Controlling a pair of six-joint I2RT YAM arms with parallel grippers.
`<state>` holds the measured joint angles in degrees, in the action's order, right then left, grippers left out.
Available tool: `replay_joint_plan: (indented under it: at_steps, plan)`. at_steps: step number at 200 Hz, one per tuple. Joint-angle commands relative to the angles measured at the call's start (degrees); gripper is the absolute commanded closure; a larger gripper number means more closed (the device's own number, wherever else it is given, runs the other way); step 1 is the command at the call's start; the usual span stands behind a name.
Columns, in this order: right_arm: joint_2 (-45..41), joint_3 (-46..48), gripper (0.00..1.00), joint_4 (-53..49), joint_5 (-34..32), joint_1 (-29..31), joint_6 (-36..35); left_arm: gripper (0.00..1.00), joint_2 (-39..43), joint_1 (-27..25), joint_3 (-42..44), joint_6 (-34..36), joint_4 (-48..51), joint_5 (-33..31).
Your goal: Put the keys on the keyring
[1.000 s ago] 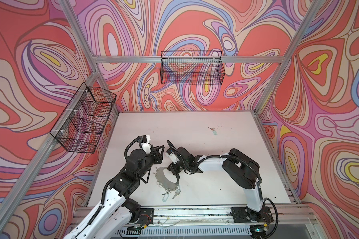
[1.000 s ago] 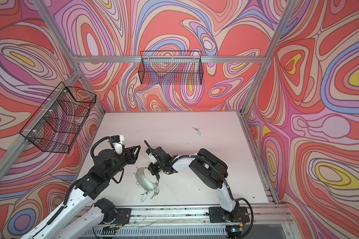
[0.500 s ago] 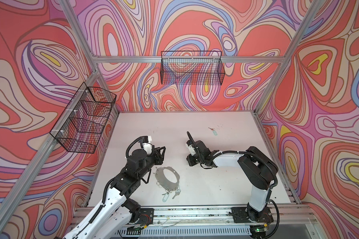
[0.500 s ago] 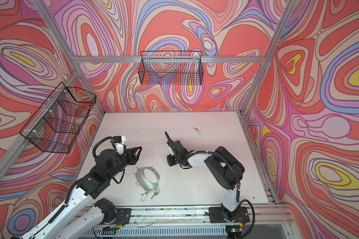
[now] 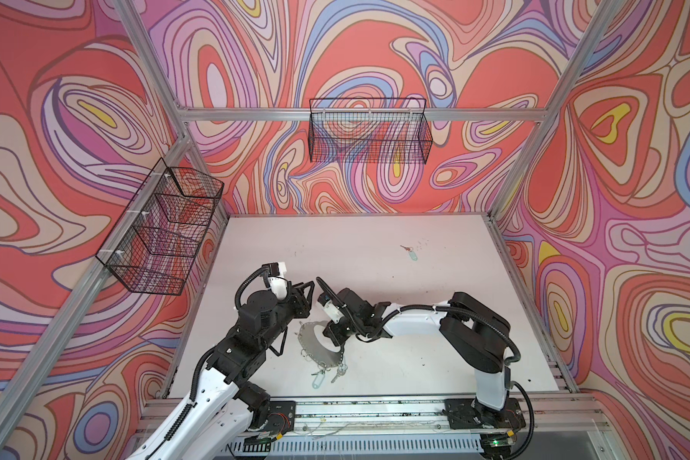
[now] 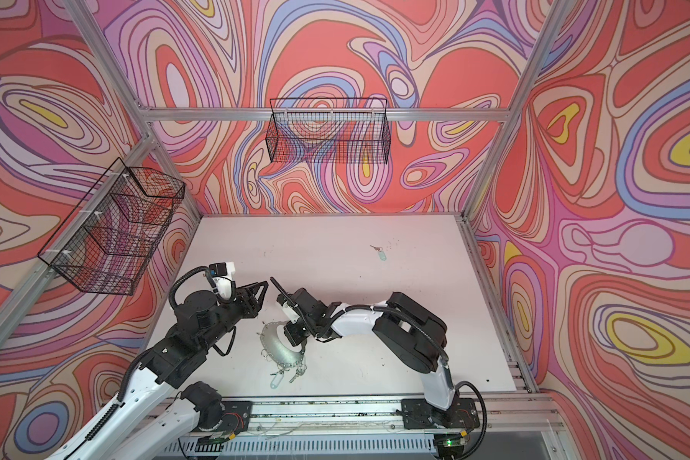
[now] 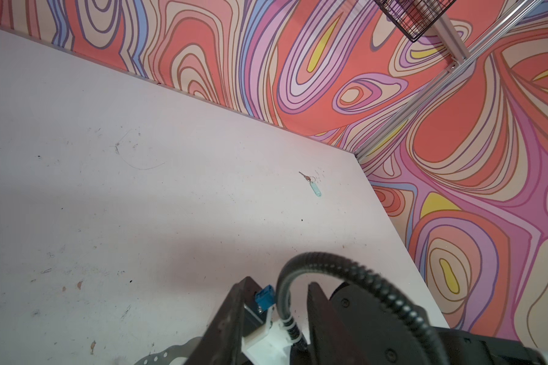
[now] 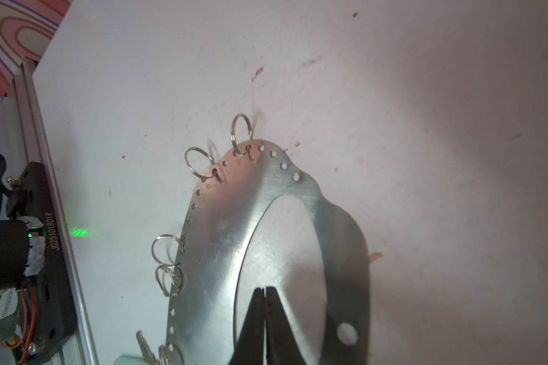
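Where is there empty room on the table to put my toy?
Bare: the far left of the table, between the back wall and left gripper; also between the loose key and the right arm. Crowded: front middle, around the right gripper, keyring and keys.

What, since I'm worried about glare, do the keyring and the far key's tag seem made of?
Keyring: apparently thin sheet metal, brushed silvery finish; fine grain lines, bright reflections, punched holes. Far key's tag: probably plastic, pale mint; even colour, rounded shape.

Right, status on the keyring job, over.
Right gripper shut over keyring hole. Left gripper open, empty. One key loose at far side. Nothing blocking.
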<state>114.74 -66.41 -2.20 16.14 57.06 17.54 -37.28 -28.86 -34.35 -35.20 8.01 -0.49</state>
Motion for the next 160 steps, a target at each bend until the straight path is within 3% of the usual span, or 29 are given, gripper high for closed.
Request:
replay_joint_plan:
  at_steps: [1,36,114,140,160]
  plan:
    - [3.0,-0.65,1.0,-2.1,-1.99,-0.27,0.92,0.63,0.28,0.3,-0.37,-0.43,1.63,-0.44]
    - [0.27,2.41,1.0,-3.89,-10.48,-1.82,1.82,0.63,0.01,0.3,-0.55,-0.36,1.49,0.19]
    - [-10.56,15.87,1.0,-6.25,-16.3,-13.69,2.05,0.62,-2.7,0.3,0.03,-1.38,-1.44,3.39]
    - [-13.54,18.4,1.0,-7.17,-14.95,-17.41,-1.17,0.62,-3.23,0.24,0.29,-1.41,-2.43,4.51]
    - [-18.56,17.18,0.89,-8.0,-11.12,-17.33,-4.27,0.62,-3.72,0.3,0.84,-1.12,-3.48,5.36]
